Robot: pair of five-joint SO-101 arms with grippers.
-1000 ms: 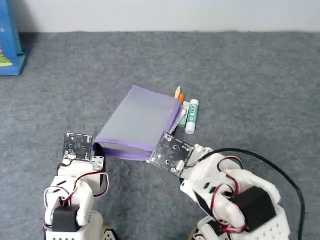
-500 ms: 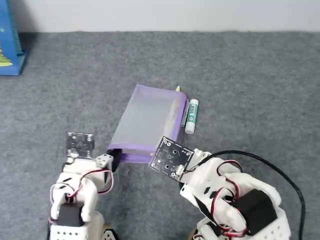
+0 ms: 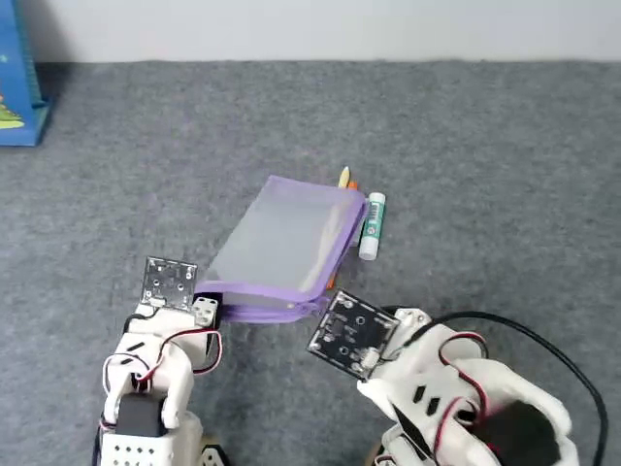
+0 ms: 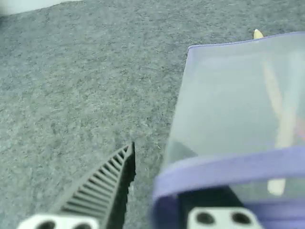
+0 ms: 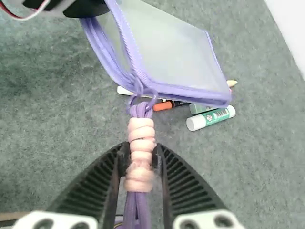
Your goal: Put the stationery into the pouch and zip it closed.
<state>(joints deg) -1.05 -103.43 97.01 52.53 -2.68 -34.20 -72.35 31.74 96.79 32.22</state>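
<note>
The translucent purple pouch [image 3: 281, 243] lies tilted on top of the stationery, all of which is outside it. A green-and-white glue stick [image 3: 372, 225] lies beside it, and a pencil [image 3: 344, 176] and an orange pen [image 5: 167, 105] poke out from under it. My right gripper [image 5: 139, 153] is shut on the braided zipper pull cord [image 5: 140, 138], which runs taut to the pouch's near edge [image 5: 138, 86]. My left gripper [image 4: 151, 187] stands open at the pouch's near left corner [image 3: 218, 291]. The purple edge [image 4: 228, 167] lies over one finger, and the ribbed finger [image 4: 107, 183] stays clear of it.
Grey carpet covers the table. A blue box [image 3: 15, 78] stands at the far left edge, and a white wall runs along the back. Through the pouch, the pencil [image 4: 274, 95] shows as a pale streak.
My right gripper has drawn back toward its base with the cord, swinging the pouch's near edge to the right. The left gripper has shifted right along that edge.
</note>
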